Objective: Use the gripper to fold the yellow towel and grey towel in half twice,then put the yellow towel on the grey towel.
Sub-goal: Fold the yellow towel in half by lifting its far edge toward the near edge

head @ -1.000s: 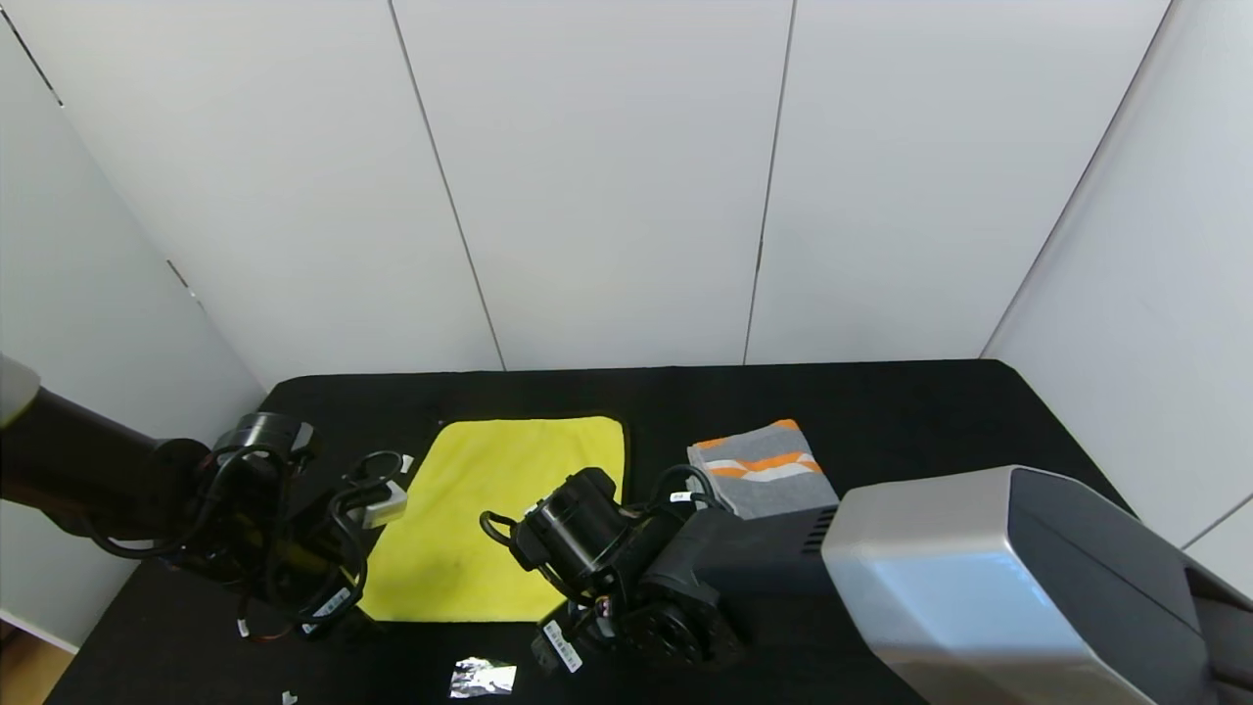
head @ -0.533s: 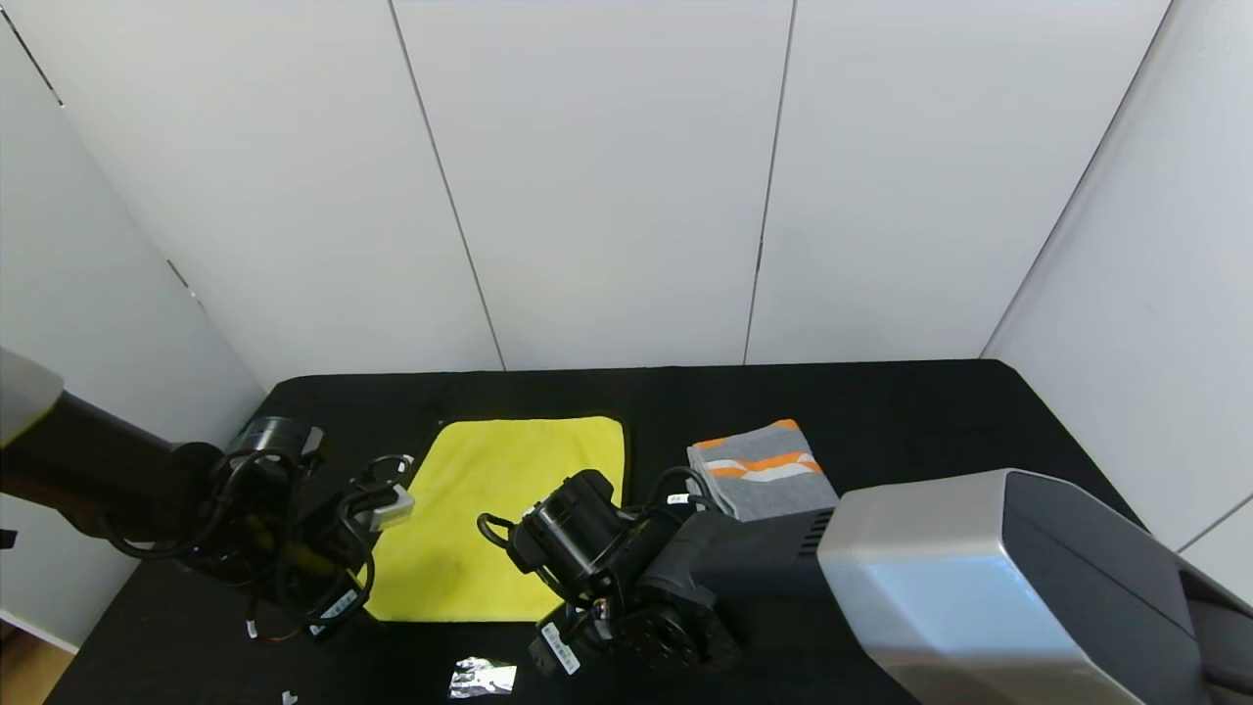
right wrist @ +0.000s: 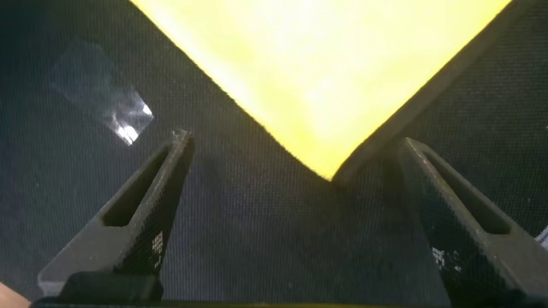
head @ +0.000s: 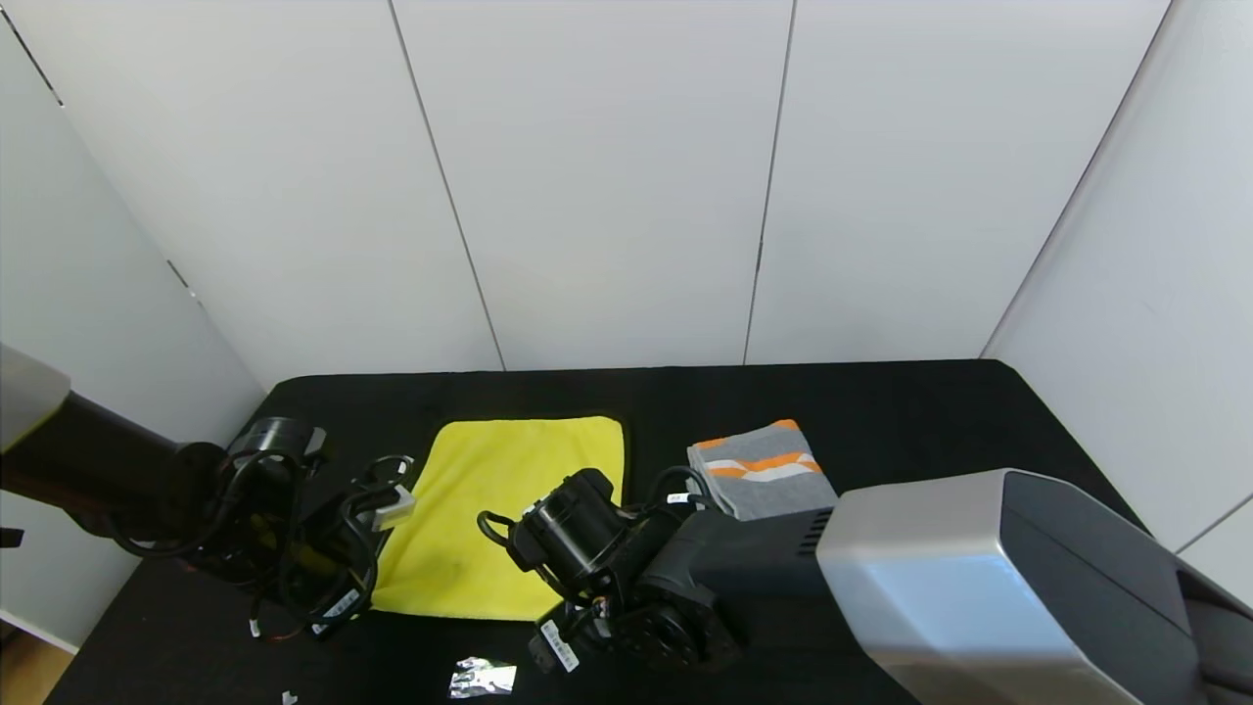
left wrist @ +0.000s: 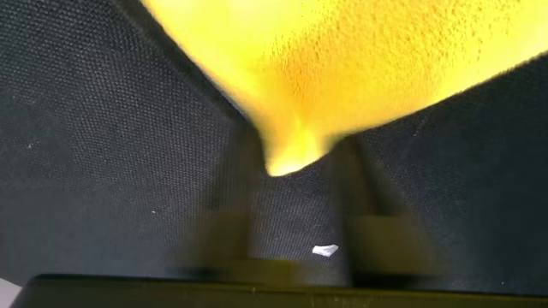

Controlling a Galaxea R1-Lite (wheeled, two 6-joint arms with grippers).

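A: What are the end effectors doing?

B: The left end effector [left wrist: 291, 184] is clenched on a near corner of the yellow towel [head: 499, 514]. The right end effector [right wrist: 300, 222] hangs released, fingers straddling the other near corner.

A: And the towels?

B: The yellow towel lies flat and unfolded on the black surface [head: 881, 411]. Just beside it to the right, the grey towel [head: 764, 470] looks already folded small. Yellow's two folds and the stacking seem left.

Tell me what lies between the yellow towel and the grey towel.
Bare black table, partly hidden by the right arm, lies between the yellow towel and the folded grey towel, as the head view shows.
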